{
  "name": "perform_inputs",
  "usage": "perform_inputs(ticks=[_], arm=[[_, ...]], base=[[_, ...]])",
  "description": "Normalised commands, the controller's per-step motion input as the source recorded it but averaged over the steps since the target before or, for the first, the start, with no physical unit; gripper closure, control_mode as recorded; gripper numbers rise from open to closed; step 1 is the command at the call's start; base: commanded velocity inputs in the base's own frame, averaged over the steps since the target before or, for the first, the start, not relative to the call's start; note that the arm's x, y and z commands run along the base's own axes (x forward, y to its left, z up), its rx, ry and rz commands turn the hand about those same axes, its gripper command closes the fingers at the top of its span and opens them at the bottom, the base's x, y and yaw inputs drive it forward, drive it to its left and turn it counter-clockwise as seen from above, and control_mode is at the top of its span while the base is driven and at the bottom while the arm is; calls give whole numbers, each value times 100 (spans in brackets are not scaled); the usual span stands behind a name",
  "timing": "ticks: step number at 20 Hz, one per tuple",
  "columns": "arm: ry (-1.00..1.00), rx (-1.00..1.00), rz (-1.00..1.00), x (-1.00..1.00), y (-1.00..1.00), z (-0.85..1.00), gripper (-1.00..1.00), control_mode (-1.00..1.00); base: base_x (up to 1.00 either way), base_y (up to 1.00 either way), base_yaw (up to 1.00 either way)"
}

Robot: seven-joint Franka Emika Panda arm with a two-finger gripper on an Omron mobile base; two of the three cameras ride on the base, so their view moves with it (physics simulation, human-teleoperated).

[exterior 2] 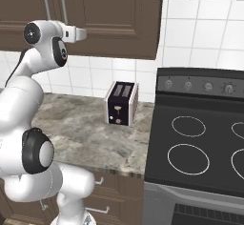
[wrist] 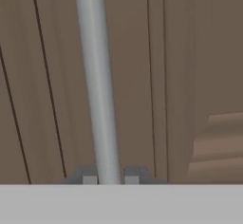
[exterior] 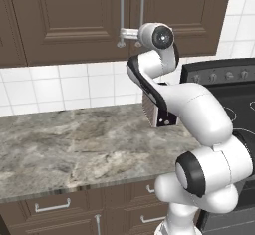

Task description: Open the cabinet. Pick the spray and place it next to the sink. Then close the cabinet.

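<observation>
The dark brown wooden raised-panel wall cabinet carries two long silver bar handles; both doors are shut. The white two-finger gripper is clamped tight on the right handle. Below the cabinet, one black-and-silver toaster stands on the marble counter.
</observation>
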Motion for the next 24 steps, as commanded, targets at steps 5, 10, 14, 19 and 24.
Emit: perform_inputs(ticks=[5,10,14,19,24], arm=[[0,0,-1,0,-23,5,100,-100],[-1,0,0,-28,-44,9,100,-100],[-5,0,0,-52,-63,8,100,-100],[-2,0,0,-56,-60,11,100,-100],[0,0,0,-32,-42,19,100,-100]], base=[[0,0,0],[0,0,0],[0,0,0],[0,0,0],[0,0,0]])
